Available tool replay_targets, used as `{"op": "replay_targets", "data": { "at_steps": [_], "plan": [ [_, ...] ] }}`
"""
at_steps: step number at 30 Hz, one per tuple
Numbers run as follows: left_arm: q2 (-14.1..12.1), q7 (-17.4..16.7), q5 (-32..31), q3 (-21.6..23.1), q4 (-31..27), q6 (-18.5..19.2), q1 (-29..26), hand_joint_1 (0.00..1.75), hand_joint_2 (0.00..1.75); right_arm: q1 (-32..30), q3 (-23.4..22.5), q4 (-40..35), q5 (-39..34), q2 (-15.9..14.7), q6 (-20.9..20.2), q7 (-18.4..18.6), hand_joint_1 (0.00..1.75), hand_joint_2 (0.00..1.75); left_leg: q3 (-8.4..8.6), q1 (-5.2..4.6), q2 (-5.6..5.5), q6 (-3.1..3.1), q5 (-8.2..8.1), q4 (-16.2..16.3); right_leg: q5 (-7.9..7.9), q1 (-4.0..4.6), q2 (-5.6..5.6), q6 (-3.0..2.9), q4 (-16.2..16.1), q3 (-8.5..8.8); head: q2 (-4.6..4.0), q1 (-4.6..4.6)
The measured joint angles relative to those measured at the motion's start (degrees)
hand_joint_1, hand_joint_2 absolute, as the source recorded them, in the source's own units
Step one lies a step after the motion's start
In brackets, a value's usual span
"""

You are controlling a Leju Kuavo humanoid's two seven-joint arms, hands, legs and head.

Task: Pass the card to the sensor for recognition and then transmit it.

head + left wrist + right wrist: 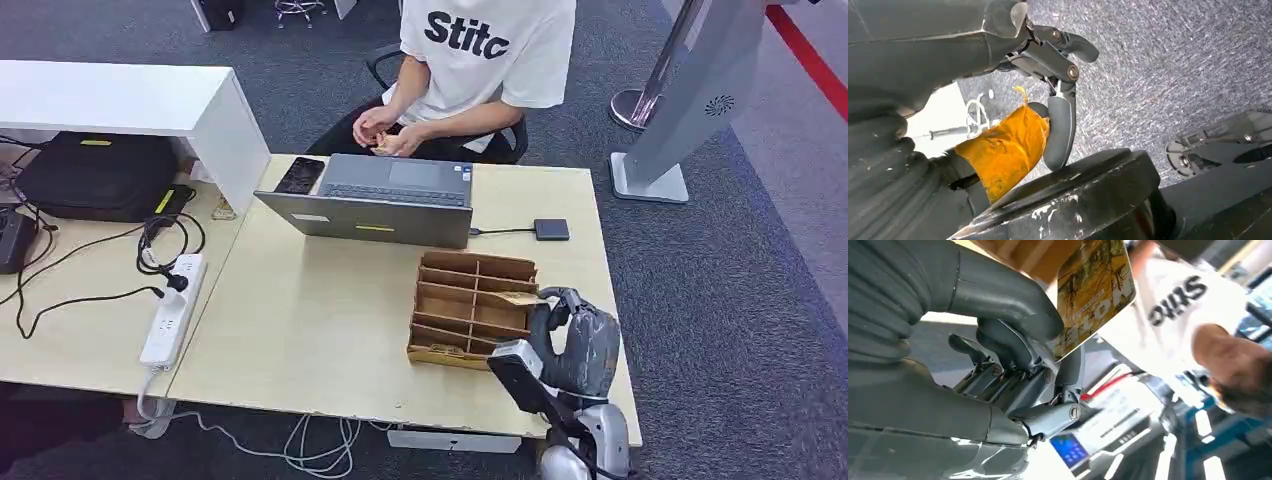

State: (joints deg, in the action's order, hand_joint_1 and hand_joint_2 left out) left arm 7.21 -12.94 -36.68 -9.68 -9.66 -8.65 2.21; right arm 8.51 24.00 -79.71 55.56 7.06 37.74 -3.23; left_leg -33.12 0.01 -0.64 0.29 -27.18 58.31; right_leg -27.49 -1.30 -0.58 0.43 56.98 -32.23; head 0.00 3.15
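Right hand point(1013, 365) pinches the card point(1093, 292) between thumb and fingers, beside the wooden organizer point(470, 308).

right hand point(572, 340): dark grey shell, ribbed cover, silver pivot screws at finger links. left hand point(998, 75): same grey, orange tape patch, scuffed paint.

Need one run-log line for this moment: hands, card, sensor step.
right hand: pinches card, beside wooden organizer | left hand: hangs over floor, holds nothing | sensor: on table, card not yet presented
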Motion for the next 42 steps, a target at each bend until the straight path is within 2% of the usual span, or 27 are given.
{"op": "replay_targets", "data": {
  "at_steps": [4, 7, 10, 12, 13, 18, 22, 26, 28, 29, 30, 32, 37, 42],
  "plan": [
    [-0.09, -0.04, -1.6, 0.0, -0.02, 0.55, 0.08, 0.0, 1.75, 8.27, 1.81, -0.22, -2.82, -2.36, -5.34, 3.32, 1.75, 1.75, 0.0, 0.0, 0.02, -0.12, 0.1, 0.0, 0.12, 0.0, 0.05, 0.01, 0.01, -0.02, 0.0, 0.02],
    [-0.15, -0.24, -3.01, 0.0, -0.07, 1.09, 0.23, 0.0, 1.75, 16.3, 2.68, 2.61, -6.11, -3.25, -9.8, 6.13, 1.75, 1.75, 0.0, 0.0, 0.03, -0.13, 0.13, 0.01, 0.18, 0.0, 0.06, -0.05, 0.04, -0.02, 0.0, 0.0],
    [-0.31, -0.46, -4.08, 0.02, -0.09, 1.75, 0.43, 0.0, 1.75, 25.64, 2.66, 9.67, -17.33, -3.23, -16.77, 6.97, 1.75, 1.75, -0.01, 0.0, 0.04, -0.07, 0.24, 0.01, 0.22, 0.01, 0.06, -0.09, 0.05, -0.03, 0.0, 0.0],
    [-0.35, -0.79, -4.52, 0.02, -0.11, 1.99, 0.53, 0.0, 1.75, 30.99, 2.1, 14.91, -23.49, -2.45, -19.18, 7.1, 1.75, 1.75, -0.02, 0.0, 0.02, -0.08, 0.27, 0.01, 0.23, 0.02, 0.03, -0.09, 0.07, -0.04, 0.0, 0.0],
    [-0.39, -0.87, -4.7, 0.02, -0.11, 2.23, 0.62, 0.0, 1.75, 33.81, 1.75, 18.21, -25.64, -1.77, -19.43, 7.45, 1.75, 1.75, -0.02, 0.0, 0.02, -0.12, 0.29, 0.01, 0.24, 0.02, 0.04, -0.09, 0.07, -0.04, 0.0, 0.0],
    [-0.44, -0.94, -5.57, 0.04, -0.11, 2.82, 0.79, 0.0, 1.75, 42.62, 1.64, 30.61, -24.72, 0.14, -17.7, 9.24, 1.75, 1.75, -0.03, 0.01, -0.01, -0.13, 0.29, 0.01, 0.24, 0.05, 0.02, -0.09, 0.08, -0.04, 0.0, 0.0],
    [-0.44, -0.94, -5.92, 0.07, -0.11, 3.06, 0.88, 0.0, 1.75, 44.95, 1.7, 37.14, -23.89, 1.32, -16.54, 9.24, 1.75, 1.75, -0.04, 0.02, -0.02, -0.13, 0.29, 0.01, 0.23, 0.05, 0.0, -0.09, 0.07, -0.05, 0.0, 0.02],
    [-0.44, -0.94, -6.27, 0.07, -0.11, 3.21, 0.9, 0.0, 1.75, 45.57, 2.27, 40.48, -22.27, 1.95, -16.08, 9.0, 1.62, 1.75, -0.05, 0.02, -0.01, -0.12, 0.29, 0.01, 0.23, 0.05, 0.01, -0.09, 0.07, -0.06, 0.0, 0.0],
    [-0.44, -0.94, -6.45, 0.07, -0.11, 3.26, 0.91, 0.0, 1.75, 45.62, 2.79, 41.25, -21.57, 2.01, -16.13, 8.63, 1.54, 1.75, -0.05, 0.02, -0.01, -0.12, 0.29, 0.01, 0.23, 0.04, 0.01, -0.09, 0.07, -0.06, 0.0, 0.0],
    [-0.46, -0.94, -6.47, 0.07, -0.11, 3.26, 0.91, 0.0, 1.75, 45.62, 2.92, 41.49, -21.49, 2.01, -16.17, 8.48, 1.33, 1.75, -0.05, 0.02, -0.01, -0.12, 0.29, 0.01, 0.23, 0.04, 0.01, -0.09, 0.07, -0.06, 0.0, 0.0],
    [-0.46, -0.94, -6.53, 0.07, -0.11, 3.26, 0.91, 0.0, 1.75, 45.62, 2.95, 41.68, -21.51, 2.12, -16.3, 8.3, 0.0, 1.75, -0.05, 0.02, -0.01, -0.12, 0.29, 0.01, 0.23, 0.04, 0.02, -0.09, 0.07, -0.06, 0.0, 0.0],
    [-0.46, -0.94, -6.56, 0.07, -0.11, 3.26, 0.91, 0.0, 1.75, 45.64, 3.14, 41.9, -21.79, 2.32, -17.36, 7.75, 0.0, 1.75, -0.05, 0.01, 0.0, -0.12, 0.29, 0.01, 0.24, 0.04, 0.04, -0.09, 0.07, -0.06, 0.0, 0.0],
    [-0.5, -0.79, -6.58, 0.07, -0.11, 3.26, 0.9, 0.0, 1.75, 45.67, 3.3, 41.7, -30.63, 3.37, -25.95, 3.51, 0.0, 1.75, -0.04, 0.01, 0.01, -0.13, 0.29, 0.01, 0.24, 0.06, 0.06, -0.09, 0.08, -0.08, 0.0, 0.0],
    [-0.52, -0.7, -6.58, 0.07, -0.11, 3.26, 0.88, 0.0, 1.75, 46.18, 3.23, 41.03, -36.53, 3.68, -29.18, 1.53, 0.0, 1.75, -0.04, 0.05, 0.0, -0.13, 0.29, 0.01, 0.23, 0.08, 0.03, -0.09, 0.07, -0.09, 0.0, 0.0]
  ]
}}
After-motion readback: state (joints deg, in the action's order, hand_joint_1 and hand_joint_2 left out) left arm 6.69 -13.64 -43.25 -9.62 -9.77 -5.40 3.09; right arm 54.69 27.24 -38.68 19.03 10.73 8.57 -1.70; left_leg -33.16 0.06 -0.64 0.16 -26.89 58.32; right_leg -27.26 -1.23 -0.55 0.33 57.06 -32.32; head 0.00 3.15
